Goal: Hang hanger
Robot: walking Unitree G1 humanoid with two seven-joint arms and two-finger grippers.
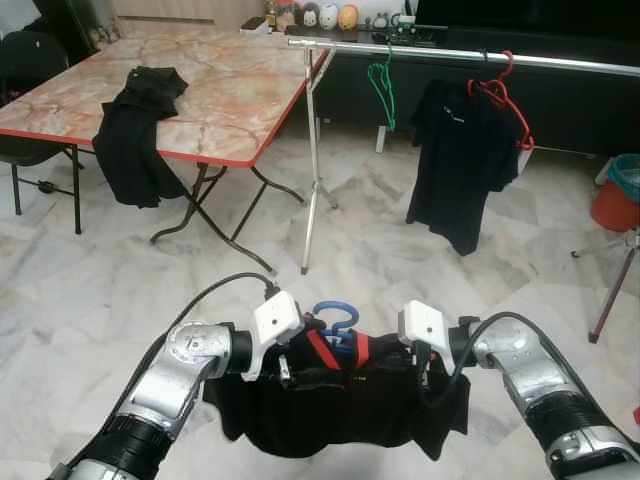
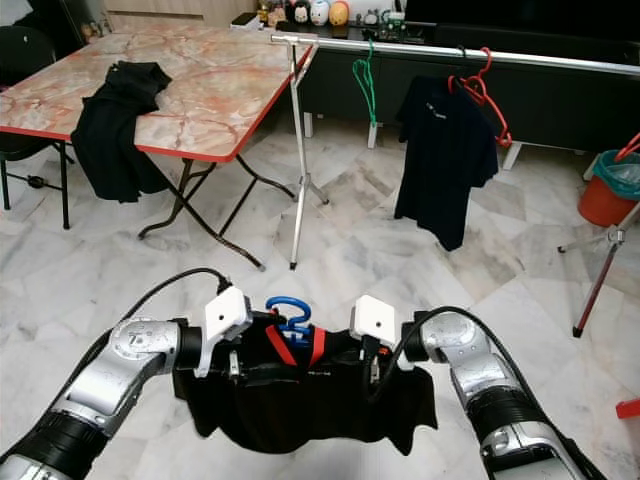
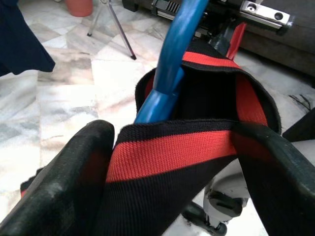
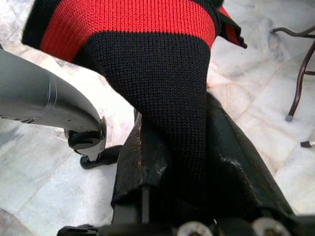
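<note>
Hanging between your two grippers, low in front of the robot's body, is the blue hanger (image 1: 335, 322) with a black shirt (image 1: 340, 410) on it; the shirt has a red and black collar (image 3: 177, 147). Your left gripper (image 1: 288, 368) has its fingers (image 3: 64, 182) closed on the collar, just beside the blue hook. Your right gripper (image 1: 425, 372) has its fingers (image 4: 147, 157) closed on the black knit cloth of the same shirt. The shirt sags under both arms, above the marble floor (image 1: 120, 290). Farther away you see the metal rail (image 1: 450, 52) on its stand, with a green hanger (image 1: 383, 90) and an empty red hanger (image 1: 505, 95) beside another black shirt (image 1: 460, 165). To the left stands the worktop (image 1: 200, 90), with dark clothes (image 1: 140, 135) draped over its edge.
</note>
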